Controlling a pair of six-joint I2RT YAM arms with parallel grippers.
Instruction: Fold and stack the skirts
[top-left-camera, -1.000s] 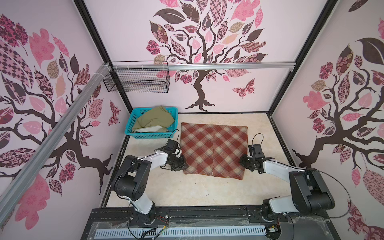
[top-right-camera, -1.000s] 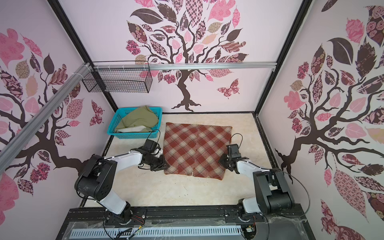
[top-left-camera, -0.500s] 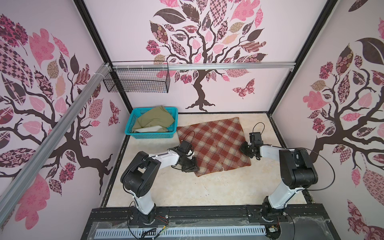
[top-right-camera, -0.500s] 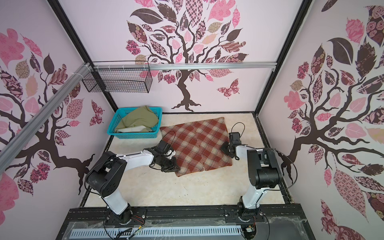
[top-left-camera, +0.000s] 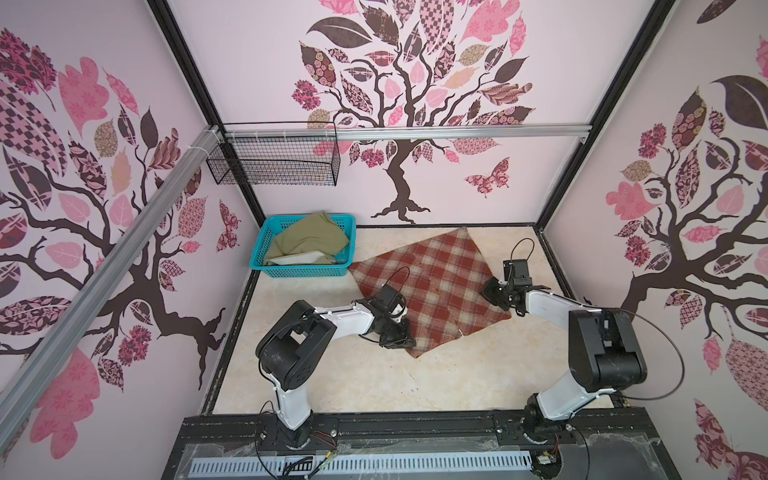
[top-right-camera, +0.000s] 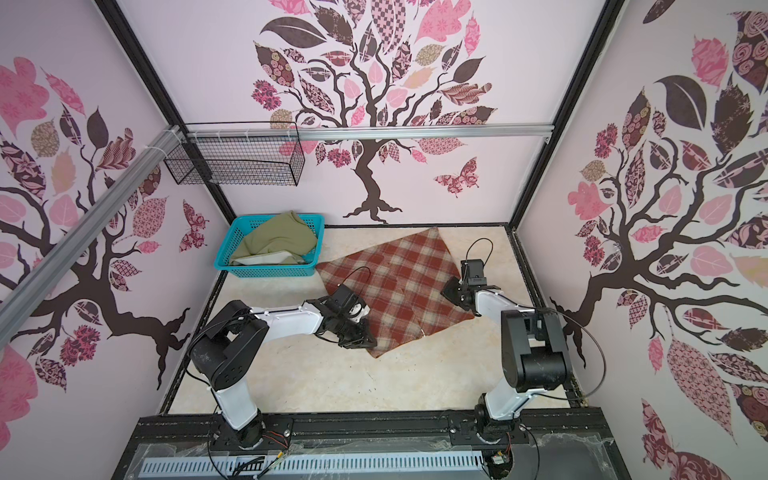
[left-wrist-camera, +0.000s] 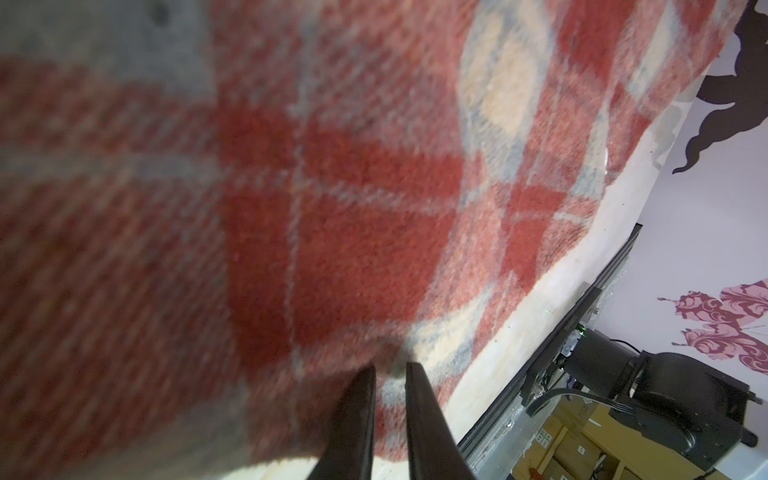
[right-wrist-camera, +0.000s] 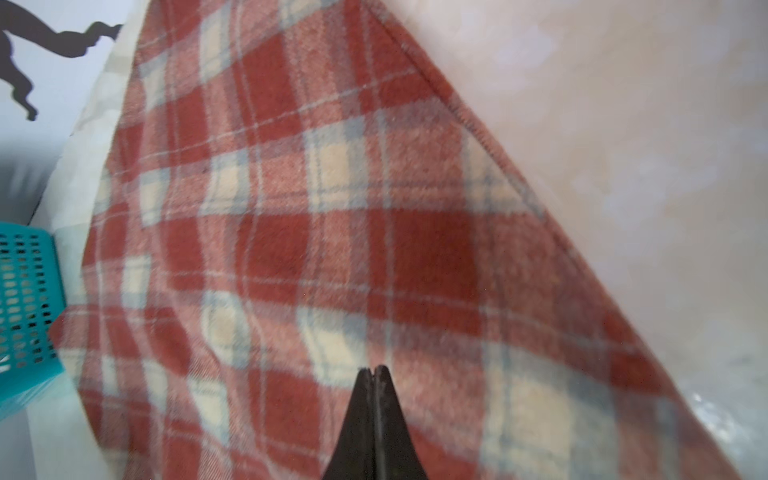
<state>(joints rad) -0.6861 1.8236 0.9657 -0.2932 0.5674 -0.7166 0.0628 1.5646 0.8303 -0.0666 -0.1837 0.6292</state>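
Observation:
The rust-red and cream plaid skirt (top-left-camera: 432, 282) (top-right-camera: 399, 282) lies flat on the table, turned cornerwise. My left gripper (top-left-camera: 405, 340) (top-right-camera: 365, 343) is at its near-left edge. In the left wrist view the left gripper (left-wrist-camera: 390, 368) is nearly shut, with the plaid skirt (left-wrist-camera: 332, 187) bunched between its tips. My right gripper (top-left-camera: 490, 291) (top-right-camera: 451, 291) sits at the skirt's right edge. In the right wrist view the right gripper (right-wrist-camera: 375, 369) is shut tight, tips over the plaid skirt (right-wrist-camera: 332, 232). The olive-green skirt (top-left-camera: 309, 243) (top-right-camera: 278, 241) lies crumpled in the basket.
The turquoise plastic basket (top-left-camera: 303, 272) (top-right-camera: 266, 272) (right-wrist-camera: 25, 299) stands at the back left, next to the plaid skirt's left corner. A black wire basket (top-left-camera: 274, 160) hangs on the back wall. Patterned walls close in three sides, and a black rail (top-left-camera: 374, 428) runs along the front.
The plaid skirt has swung counter-clockwise from square to cornerwise. My left gripper moved right along with its edge, and my right gripper moved toward the back.

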